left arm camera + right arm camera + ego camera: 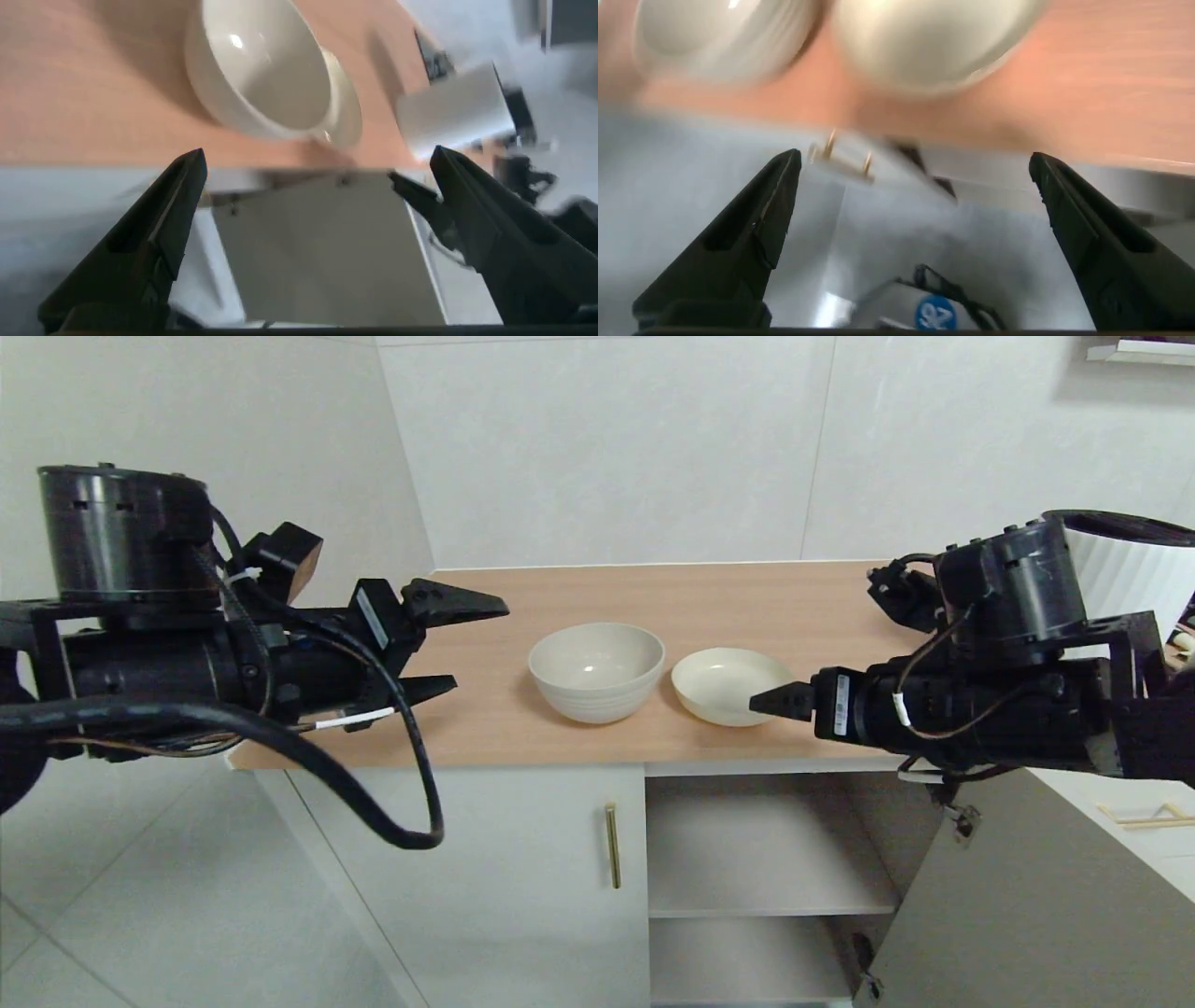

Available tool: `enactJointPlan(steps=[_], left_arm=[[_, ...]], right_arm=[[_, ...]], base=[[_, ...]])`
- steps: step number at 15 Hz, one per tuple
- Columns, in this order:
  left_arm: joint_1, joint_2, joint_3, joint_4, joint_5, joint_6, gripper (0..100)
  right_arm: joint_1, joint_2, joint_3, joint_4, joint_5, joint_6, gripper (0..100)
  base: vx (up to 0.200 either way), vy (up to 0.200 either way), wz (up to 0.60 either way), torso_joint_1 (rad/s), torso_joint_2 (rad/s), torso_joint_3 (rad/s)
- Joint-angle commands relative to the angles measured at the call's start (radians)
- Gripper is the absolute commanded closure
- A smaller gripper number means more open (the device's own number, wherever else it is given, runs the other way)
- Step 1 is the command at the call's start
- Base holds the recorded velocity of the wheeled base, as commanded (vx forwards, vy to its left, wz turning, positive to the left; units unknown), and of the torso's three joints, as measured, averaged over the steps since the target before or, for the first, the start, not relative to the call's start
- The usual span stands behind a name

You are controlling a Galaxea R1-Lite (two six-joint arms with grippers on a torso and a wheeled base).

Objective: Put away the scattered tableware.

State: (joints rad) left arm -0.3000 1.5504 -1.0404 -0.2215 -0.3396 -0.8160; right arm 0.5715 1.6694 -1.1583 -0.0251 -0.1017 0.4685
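Leftmost, the left gripper (479,646) is held with fingers spread over the front left corner of the countertop (747,593). Near the front edge a deep bowl (596,672) is set, with a shallow bowl (724,683) just beside it. The right gripper (761,702), fingers parted, is held by the latter.

The left arm (159,667) and right arm (990,705) are black, with drum-shaped joints (121,532), looping cables (280,744), and white labels (841,704) just behind pointed fingers (457,605).

A: What's on the counter (747,597)?
B: Deep bowl (596,670) left, shallow bowl (728,683) just right of it, both near the front edge. Open cabinet (756,840) sits below the shallow one.
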Motion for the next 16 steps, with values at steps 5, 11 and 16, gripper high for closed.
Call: enactJointPlan(steps=[5,11,16], left_arm=[[-0.027,0.191,-0.073,-0.03,0.174,-0.055,0],[-0.041,0.278,-0.119,-0.035,0.186,-0.127,0],[-0.056,0.326,-0.119,-0.053,0.189,-0.127,0]], right_arm=[[-0.022,0.102,-0.11,0.021,-0.115,0.05,0],[-0.038,0.107,-0.116,0.016,-0.118,0.061,0],[-0.038,0.107,-0.115,0.016,-0.118,0.059,0]], base=[[0.0,0.0,0.0,0.0,0.0,0.0],[0.0,0.0,0.0,0.0,0.0,0.0],[0.0,0.0,0.0,0.0,0.0,0.0]])
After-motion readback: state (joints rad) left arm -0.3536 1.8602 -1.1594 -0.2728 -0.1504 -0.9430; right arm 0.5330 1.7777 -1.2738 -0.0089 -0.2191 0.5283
